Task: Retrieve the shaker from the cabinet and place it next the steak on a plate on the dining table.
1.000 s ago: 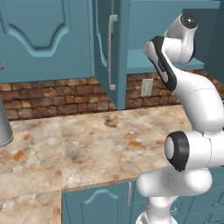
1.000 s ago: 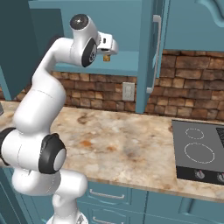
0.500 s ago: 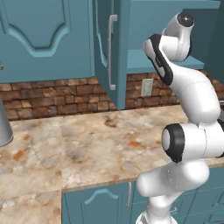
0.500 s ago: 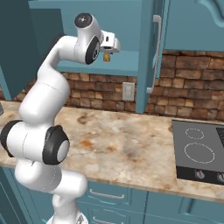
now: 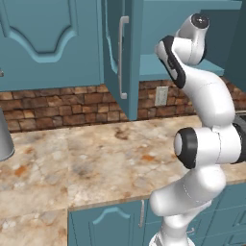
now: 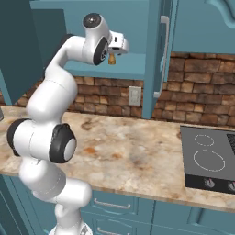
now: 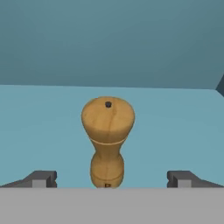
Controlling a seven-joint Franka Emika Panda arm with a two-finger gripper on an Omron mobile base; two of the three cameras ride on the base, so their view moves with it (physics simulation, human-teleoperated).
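The tan wooden shaker (image 7: pixel 107 140) stands upright on the teal shelf (image 7: pixel 175 127) inside the open cabinet (image 6: pixel 158 50). My gripper (image 7: pixel 111 179) is open, and the shaker stands between and just beyond its two dark fingertips (image 7: pixel 41 178), untouched. In the right base view the hand (image 6: pixel 118 45) reaches into the cabinet, with the shaker (image 6: pixel 111 58) a small tan shape at its tip. The cabinet door (image 5: pixel 117 48) stands swung outward with its pale bar handle. The steak, plate and dining table are out of view.
A marbled counter (image 5: pixel 96 163) backed by brick (image 5: pixel 57 103) runs below the cabinet. A black cooktop (image 6: pixel 211 158) lies at the right, and a grey metal vessel (image 5: pixel 5 139) stands at the far left. A wall outlet (image 6: pixel 134 95) sits under the shelf.
The arm has pushed the hand slightly further up and into the cabinet toward the shaker. The jaws stay wide open.
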